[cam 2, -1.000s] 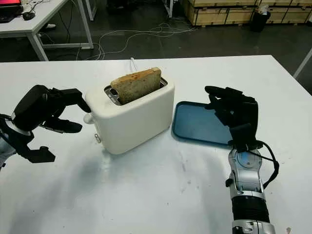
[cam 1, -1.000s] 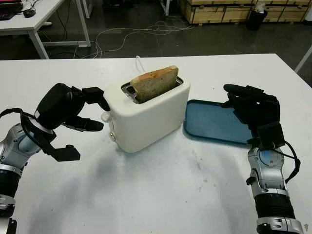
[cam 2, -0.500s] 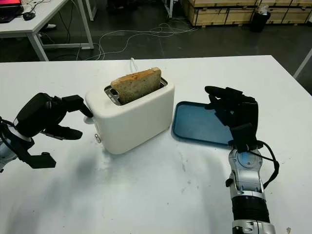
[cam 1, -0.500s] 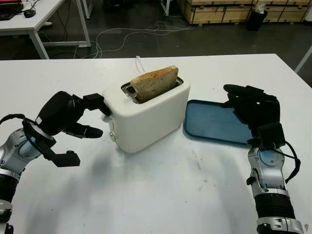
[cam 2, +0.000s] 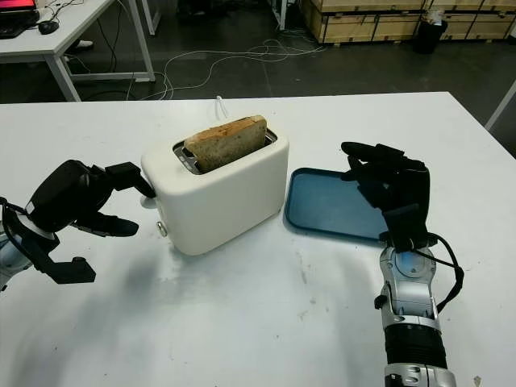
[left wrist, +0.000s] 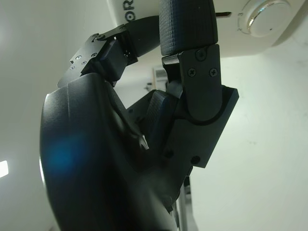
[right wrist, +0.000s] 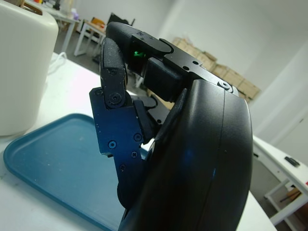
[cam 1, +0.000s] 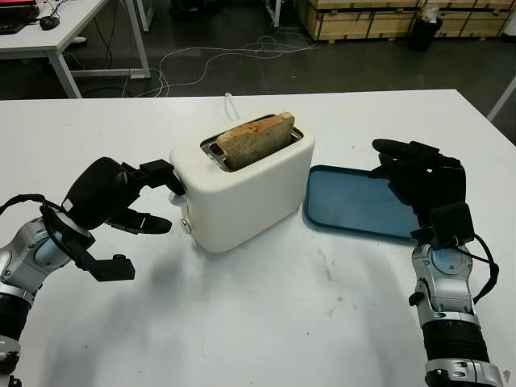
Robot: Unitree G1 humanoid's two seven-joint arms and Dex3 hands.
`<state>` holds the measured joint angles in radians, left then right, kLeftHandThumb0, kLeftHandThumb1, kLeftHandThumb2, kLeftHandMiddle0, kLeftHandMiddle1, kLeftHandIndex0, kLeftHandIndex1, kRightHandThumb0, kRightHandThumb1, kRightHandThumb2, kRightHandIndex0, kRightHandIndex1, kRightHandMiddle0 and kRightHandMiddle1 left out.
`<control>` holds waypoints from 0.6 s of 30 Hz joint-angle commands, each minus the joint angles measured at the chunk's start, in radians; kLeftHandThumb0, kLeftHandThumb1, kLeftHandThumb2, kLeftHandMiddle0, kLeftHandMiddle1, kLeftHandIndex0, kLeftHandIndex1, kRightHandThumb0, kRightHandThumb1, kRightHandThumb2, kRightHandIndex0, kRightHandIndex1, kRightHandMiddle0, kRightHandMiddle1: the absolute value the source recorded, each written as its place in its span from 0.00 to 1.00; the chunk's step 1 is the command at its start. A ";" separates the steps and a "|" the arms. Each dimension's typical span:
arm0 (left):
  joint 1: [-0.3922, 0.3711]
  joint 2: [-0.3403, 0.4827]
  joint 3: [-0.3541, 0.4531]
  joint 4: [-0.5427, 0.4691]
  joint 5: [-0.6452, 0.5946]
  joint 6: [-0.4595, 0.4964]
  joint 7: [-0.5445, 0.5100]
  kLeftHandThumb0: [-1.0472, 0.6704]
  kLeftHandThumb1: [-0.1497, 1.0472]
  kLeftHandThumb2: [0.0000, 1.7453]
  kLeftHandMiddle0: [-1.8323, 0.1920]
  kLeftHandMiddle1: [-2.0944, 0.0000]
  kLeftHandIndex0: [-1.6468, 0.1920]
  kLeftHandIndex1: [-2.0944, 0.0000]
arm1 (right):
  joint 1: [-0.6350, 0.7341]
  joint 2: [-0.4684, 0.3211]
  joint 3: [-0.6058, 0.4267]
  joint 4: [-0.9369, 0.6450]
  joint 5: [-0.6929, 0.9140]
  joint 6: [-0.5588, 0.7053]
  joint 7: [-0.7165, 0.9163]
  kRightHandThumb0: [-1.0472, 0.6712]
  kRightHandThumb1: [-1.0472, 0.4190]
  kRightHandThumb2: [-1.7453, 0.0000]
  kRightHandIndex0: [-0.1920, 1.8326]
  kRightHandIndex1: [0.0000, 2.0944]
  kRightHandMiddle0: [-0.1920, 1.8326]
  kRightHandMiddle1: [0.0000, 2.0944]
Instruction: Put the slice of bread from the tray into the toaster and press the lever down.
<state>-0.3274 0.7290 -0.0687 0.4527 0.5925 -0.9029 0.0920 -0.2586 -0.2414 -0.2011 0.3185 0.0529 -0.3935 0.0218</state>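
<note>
So: one white table [cam 1: 266,322], with these on it.

Toaster [cam 1: 242,189], cream-white, near the middle of the table, its narrow end turned toward the robot's left side. A round knob [left wrist: 265,15] sits on that end, and the lever [cam 1: 175,193] is on the same end, under a black fingertip.

Slice of bread [cam 1: 254,139], browned at the crust, standing in the toaster's slot with its upper part still above the rim (tilted a little along the slot). It stands just in from the end where the left hand is, and well apart from the right hand.

Tray [cam 1: 355,203], blue, flat on the table just beside the toaster on the robot's right side, with nothing on it.

Left hand [cam 1: 129,197], black, at the toaster's narrow end. One finger reaches out on top of the lever, touching it; the other fingers [cam 1: 149,223] are curled lower down, beside the toaster's end wall. It grips nothing, only bears on the lever.

Right hand [cam 1: 419,181], black, raised upright over the far right edge of the tray, nearly closed and holding nothing, well apart from the toaster.

Beyond the table: a dark floor with loose cables [cam 1: 234,56], another white table [cam 1: 56,32] and wooden crates [cam 1: 379,16].
</note>
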 commanded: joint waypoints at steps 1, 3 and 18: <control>0.021 0.012 -0.026 0.003 0.005 0.014 -0.035 0.00 0.89 0.37 0.28 0.17 0.61 0.45 | -0.007 0.003 -0.005 -0.006 0.007 -0.005 0.004 0.36 0.09 0.88 0.54 0.52 0.67 0.09; 0.018 0.003 -0.042 0.036 0.004 0.024 -0.045 0.00 0.89 0.35 0.29 0.17 0.59 0.47 | -0.006 0.001 -0.006 -0.005 0.003 -0.005 0.000 0.36 0.09 0.88 0.54 0.52 0.67 0.09; -0.008 -0.093 -0.256 0.396 0.109 0.138 0.163 0.00 0.89 0.20 0.20 0.33 0.38 0.67 | -0.016 -0.020 -0.044 -0.020 0.012 0.004 -0.004 0.41 0.09 0.88 0.52 0.59 0.66 0.09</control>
<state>-0.3812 0.6638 -0.2534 0.7740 0.6029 -0.8540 0.3016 -0.2579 -0.2507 -0.2382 0.3151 0.0616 -0.3934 0.0195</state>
